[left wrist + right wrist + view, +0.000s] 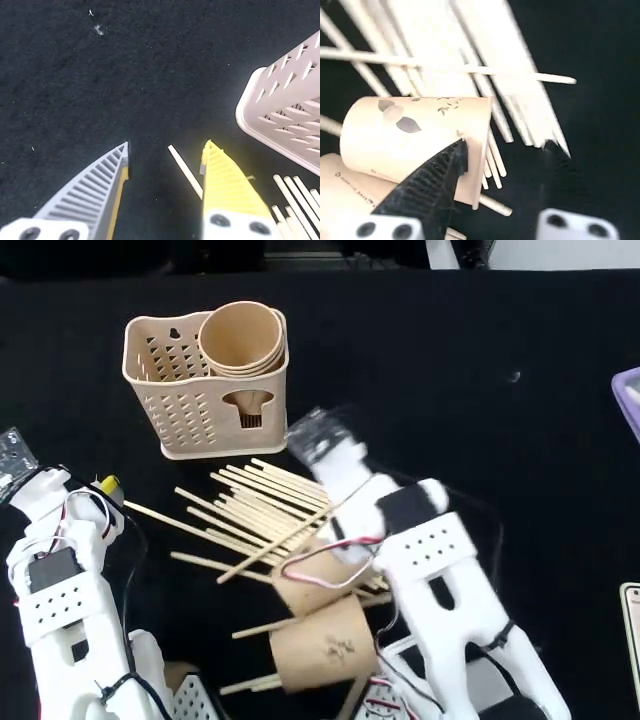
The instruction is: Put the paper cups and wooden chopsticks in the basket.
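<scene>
The table cover (100, 75) under my arms was black cloth, matt and faintly fuzzy, flecked with pale lint. The basket (190, 415) was beige plastic, smooth with a soft sheen, its walls punched with holes. The paper cups (325, 645) were tan matt paper. The chopsticks (262, 502) were pale, bare, unvarnished wood. My left gripper (166, 144) had ribbed plastic fingers (95, 195), one grey, one yellow. My right gripper (505, 145) had a ribbed black plastic one. My arm shells (440, 570) were white matt plastic.

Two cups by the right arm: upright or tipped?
Tipped. Both cups lie on their sides among the chopsticks, sidewalls facing up in the high view; the right wrist view shows one sideways too.
</scene>
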{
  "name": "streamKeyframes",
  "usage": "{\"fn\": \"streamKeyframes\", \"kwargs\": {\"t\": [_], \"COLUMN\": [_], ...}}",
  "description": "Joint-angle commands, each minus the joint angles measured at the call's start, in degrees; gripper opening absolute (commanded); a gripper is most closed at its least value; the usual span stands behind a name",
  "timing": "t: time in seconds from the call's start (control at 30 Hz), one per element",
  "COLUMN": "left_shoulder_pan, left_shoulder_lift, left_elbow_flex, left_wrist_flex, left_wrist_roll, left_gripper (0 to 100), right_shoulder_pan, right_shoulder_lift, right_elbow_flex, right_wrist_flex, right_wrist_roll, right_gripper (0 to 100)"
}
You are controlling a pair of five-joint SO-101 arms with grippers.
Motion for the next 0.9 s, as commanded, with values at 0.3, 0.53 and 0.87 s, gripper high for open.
{"fn": "streamKeyframes", "kwargs": {"t": [0.3, 0.53, 0.87], "left_shoulder_pan": [-0.75, -0.75, -0.75], "left_shoulder_lift": [-1.14, -1.14, -1.14], "left_elbow_flex": [-1.54, -1.54, -1.45], "left_wrist_flex": [-1.05, -1.05, -1.05], "left_wrist_roll": [0.53, 0.53, 0.53], "left_gripper": [24, 24, 24], "right_shoulder_pan": [-3.52, -3.52, 4.75], "right_shoulder_lift": [1.01, -2.59, -4.0], "right_elbow_flex": [-3.47, -18.95, -27.21], "right_wrist_flex": [10.29, 20.66, 22.51], "right_wrist_roll": [5.1, 5.1, 11.96], "right_gripper": [1.1, 1.1, 1.1]}}
